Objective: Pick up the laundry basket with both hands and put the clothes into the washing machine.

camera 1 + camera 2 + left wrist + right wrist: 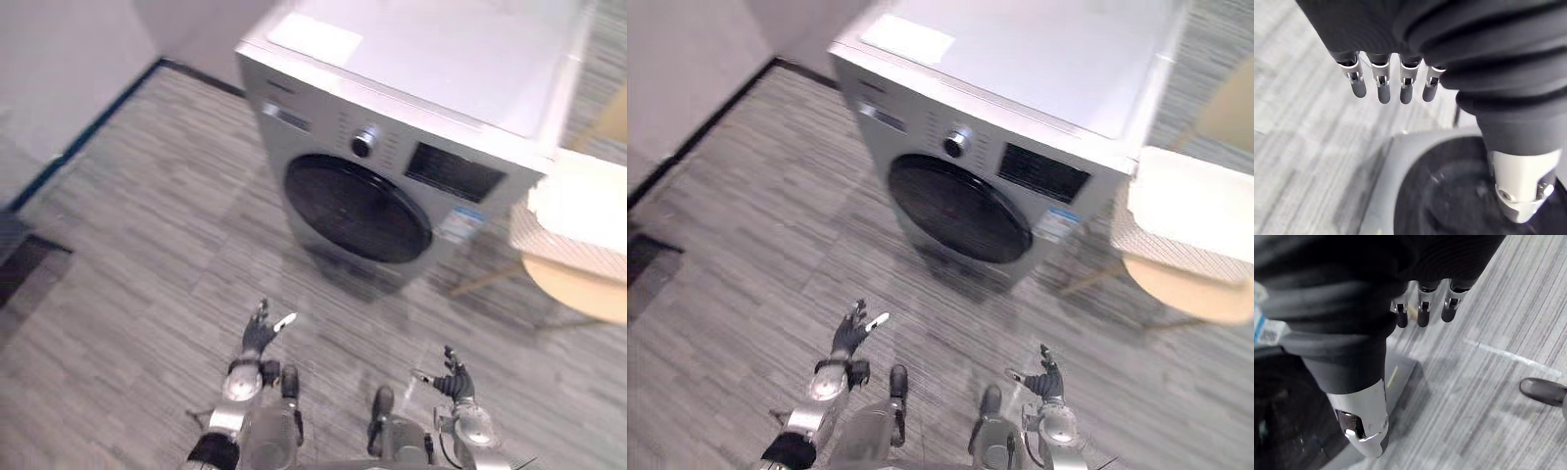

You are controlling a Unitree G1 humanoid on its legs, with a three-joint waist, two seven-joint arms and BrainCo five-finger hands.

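Left hand [259, 335] and right hand [454, 379] are hovering with fingers apart, holding nothing, bare floor [147, 245] between them and the washing machine's [392, 127] closed door [358, 208] ahead.

Grey plank floor [147, 225] — white wall [59, 59]

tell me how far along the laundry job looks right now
The washing machine door is shut. A white basket sits on a stool beside it. The left robot hand and right robot hand hang open, holding nothing. That fits either before loading or after finishing.
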